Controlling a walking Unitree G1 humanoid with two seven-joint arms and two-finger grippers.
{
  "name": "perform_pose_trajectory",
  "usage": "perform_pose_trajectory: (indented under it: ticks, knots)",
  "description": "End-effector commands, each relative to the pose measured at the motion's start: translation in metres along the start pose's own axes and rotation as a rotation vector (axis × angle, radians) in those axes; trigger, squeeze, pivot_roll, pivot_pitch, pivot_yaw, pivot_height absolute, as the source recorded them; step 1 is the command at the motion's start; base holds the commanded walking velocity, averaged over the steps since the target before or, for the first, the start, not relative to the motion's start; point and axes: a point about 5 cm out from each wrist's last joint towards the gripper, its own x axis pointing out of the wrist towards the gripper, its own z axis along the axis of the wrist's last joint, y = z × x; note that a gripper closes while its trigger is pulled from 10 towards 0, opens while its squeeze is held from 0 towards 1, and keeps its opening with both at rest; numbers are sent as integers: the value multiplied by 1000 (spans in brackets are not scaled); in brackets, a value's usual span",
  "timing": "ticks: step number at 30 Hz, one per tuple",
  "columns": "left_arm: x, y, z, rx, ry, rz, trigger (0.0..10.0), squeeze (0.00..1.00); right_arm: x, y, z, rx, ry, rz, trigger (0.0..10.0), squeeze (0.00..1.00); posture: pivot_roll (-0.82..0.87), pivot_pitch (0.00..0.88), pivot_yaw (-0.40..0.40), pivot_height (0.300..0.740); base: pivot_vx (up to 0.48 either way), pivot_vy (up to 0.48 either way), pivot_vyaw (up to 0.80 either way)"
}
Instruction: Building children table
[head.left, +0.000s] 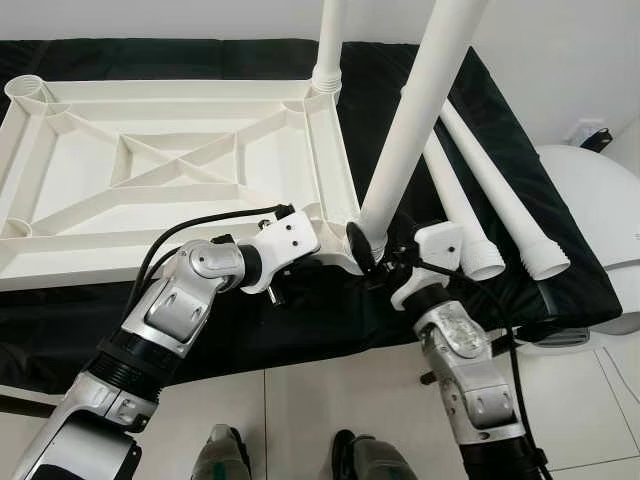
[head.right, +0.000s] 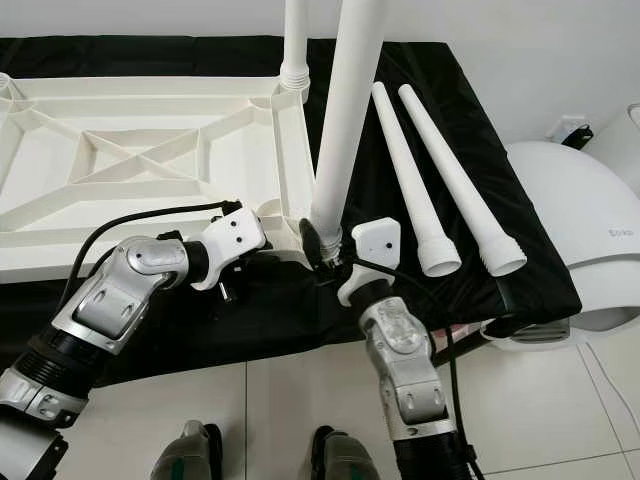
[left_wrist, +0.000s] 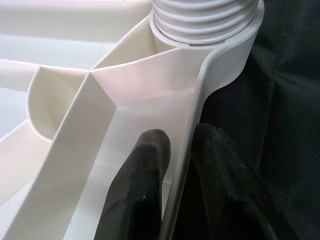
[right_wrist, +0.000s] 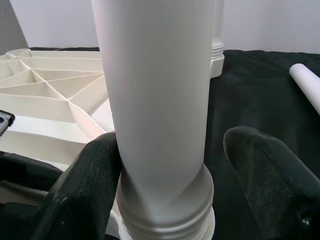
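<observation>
A black cloth-covered work surface (head.left: 500, 90) carries the white ribbed plastic tabletop (head.left: 170, 170), lying underside up, with one white tapered plastic leg (head.left: 330, 40) already standing in its far right corner socket and two spare white legs (head.right: 440, 180) lying on the cloth well to the right. A second upright white leg (head.left: 415, 120) stands in the near right corner socket (left_wrist: 205, 22), its threaded collar only partly sunk, so the step in hand looks like screwing it home. The left gripper (left_wrist: 180, 165) is pinched tight on the tabletop's thin rim just beside that socket, steadying the slab. The right gripper (right_wrist: 165, 165) straddles the base of the leg, one finger touching it, the other standing off with a gap, so it is spread rather than clamped. To do this well, the right gripper should close squarely above the collar, keep the leg vertical so the threads do not cross, and turn in short bites while the left holds the rim from twisting
</observation>
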Motion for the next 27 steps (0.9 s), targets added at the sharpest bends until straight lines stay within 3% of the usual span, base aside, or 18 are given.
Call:
perform_pose_trajectory:
  ticks: [1, 6, 7, 8, 9, 13, 14, 18, 19, 20, 24, 25, 27]
  knots:
    - [2, -1, 17, 55, -64, -25, 10000, 0, -1, -6, 0, 2, 1, 14, 10000, 0, 11, 190, -40, 740, 0, 0, 0]
    - [2, -1, 17, 56, -64, -25, 10000, 0, -1, -9, 0, -1, 5, 34, 10000, 0, 11, 190, -39, 740, 0, 0, 0]
    - [2, -1, 17, 56, -63, -24, 10000, 0, 0, -10, 0, -1, 10, 51, 10000, 494, 13, 190, -39, 740, 0, 0, 0]
    - [1, -1, 17, 57, -63, -24, 10000, 0, 0, -11, -1, 3, 12, 63, 10000, 494, 14, 189, -39, 740, 0, 0, 0]
    - [1, -1, 17, 57, -63, -23, 10000, 0, 0, -13, -1, 1, 14, 72, 10000, 1000, 15, 190, -40, 740, 0, 0, 0]
    - [1, 0, 17, 58, -63, -22, 10000, 0, 1, -14, 0, -2, 14, 78, 10000, 1000, 16, 190, -40, 740, 0, 0, 0]
    - [1, 0, 17, 58, -62, -21, 10000, 0, 2, -15, -1, -7, 16, 89, 10000, 0, 17, 188, -41, 740, 0, 0, 0]
    - [1, 0, 17, 59, -61, -20, 10000, 0, 3, -17, -1, -5, 20, 112, 10000, 0, 17, 188, -41, 740, 0, 0, 0]
    - [1, 0, 17, 59, -61, -20, 10000, 0, 3, -17, -2, -2, 21, 120, 10000, 718, 18, 186, -40, 740, 0, 0, 0]
    - [0, 0, 17, 60, -61, -19, 10000, 0, 3, -18, -2, 0, 22, 128, 10000, 1000, 18, 186, -40, 740, 0, 0, 0]
    - [0, 1, 18, 61, -61, -19, 10000, 0, 4, -20, -2, 1, 22, 143, 10000, 1000, 19, 184, -39, 740, 0, 0, 0]
    - [0, 1, 17, 62, -61, -20, 10000, 0, 4, -20, -2, 5, 27, 174, 10000, 184, 19, 182, -38, 740, 0, 0, 0]
    - [0, 1, 17, 63, -60, -20, 10000, 0, 4, -21, -3, 9, 30, 196, 10000, 184, 19, 182, -38, 740, 0, 0, 0]
